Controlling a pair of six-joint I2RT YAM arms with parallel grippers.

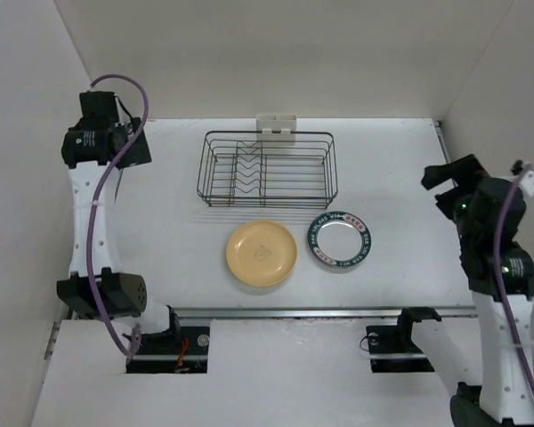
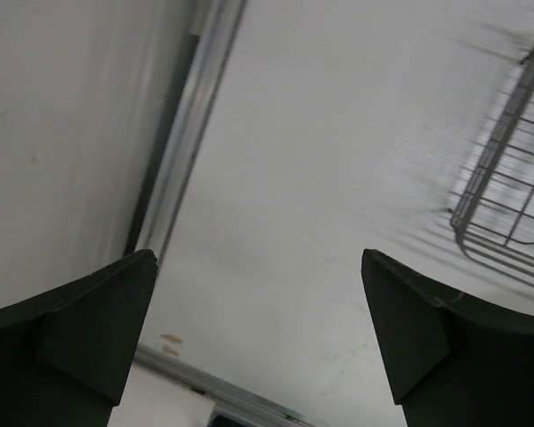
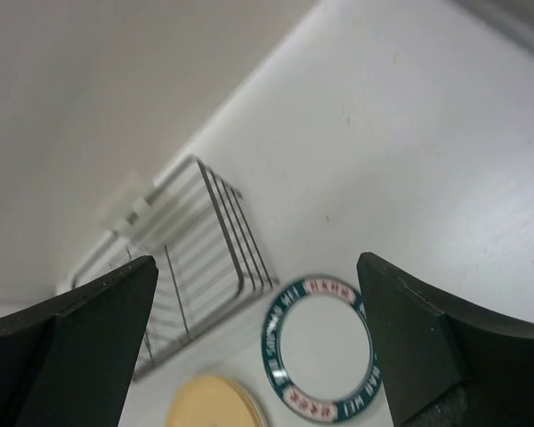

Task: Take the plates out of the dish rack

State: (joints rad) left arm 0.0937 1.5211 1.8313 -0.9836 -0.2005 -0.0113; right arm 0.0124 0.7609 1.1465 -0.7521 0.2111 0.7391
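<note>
**Top external: yellow plate [image 1: 262, 253] and dark-rimmed plate [image 1: 339, 240] flat on table [image 1: 409, 178], just beside dish rack [image 1: 269, 204]**

Left gripper [image 2: 258, 258] spread wide, gripping nothing; rack off to its right, only a corner in sight. Right gripper [image 3: 257, 260] gaping too, empty. Dark-rimmed plate ahead of it, framed between its open jaws; yellow plate further to its left (a narrow gap between the two). Rack beyond them, left of that gripper, white holder [image 1: 276, 126] on its far long side.

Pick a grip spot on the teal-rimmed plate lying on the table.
Probably its right-hand rim, coming in low from the right with the right gripper. The teal-rimmed plate lies flat on the table, so only the rim's edge offers a pinch, and the yellow plate sits close on its left.
</note>
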